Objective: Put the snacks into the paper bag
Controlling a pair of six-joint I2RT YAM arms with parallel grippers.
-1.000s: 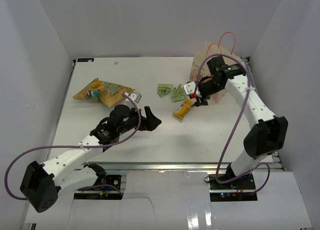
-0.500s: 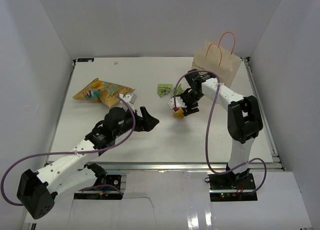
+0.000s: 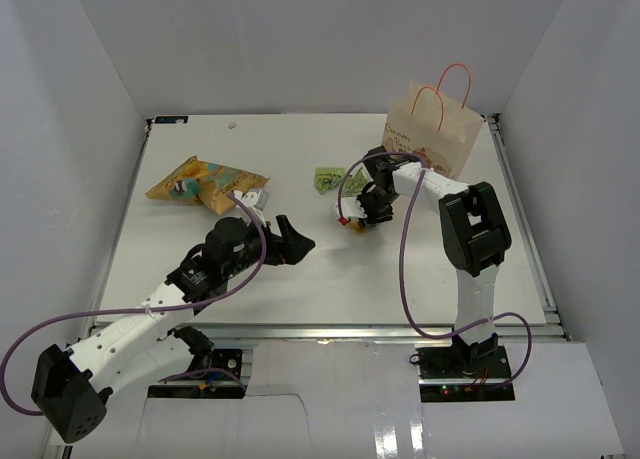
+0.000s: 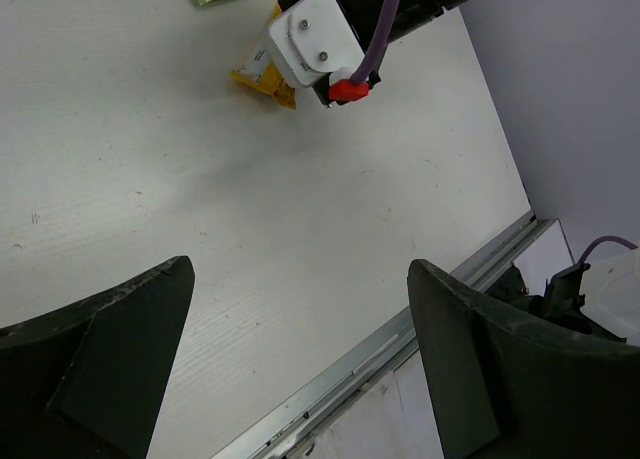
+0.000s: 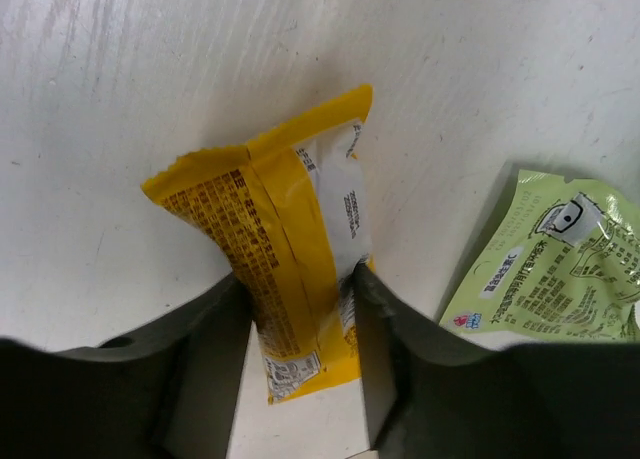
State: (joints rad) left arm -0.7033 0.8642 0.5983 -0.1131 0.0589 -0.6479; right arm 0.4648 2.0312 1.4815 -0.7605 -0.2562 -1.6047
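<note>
The yellow bar (image 5: pixel 290 259) lies on the white table, and my right gripper (image 5: pixel 298 279) stands over it with a finger pressed on each long side. From above, that gripper (image 3: pixel 358 219) is at the table's middle with the bar (image 3: pixel 357 227) peeking out below it. One green packet (image 5: pixel 560 269) lies just behind the bar, another (image 3: pixel 328 179) a little farther left. The paper bag (image 3: pixel 430 129) stands upright at the back right. My left gripper (image 3: pixel 290 239) hovers open and empty, aimed at the bar (image 4: pixel 262 74).
The large yellow-orange chip bag (image 3: pixel 205 182) lies at the back left, behind my left arm. White walls enclose the table on three sides. A metal rail (image 4: pixel 400 339) runs along the near edge. Purple cables loop off both arms.
My right arm has come down to the yellow bar, and its jaws have closed in on the bar. The left arm has barely shifted.
</note>
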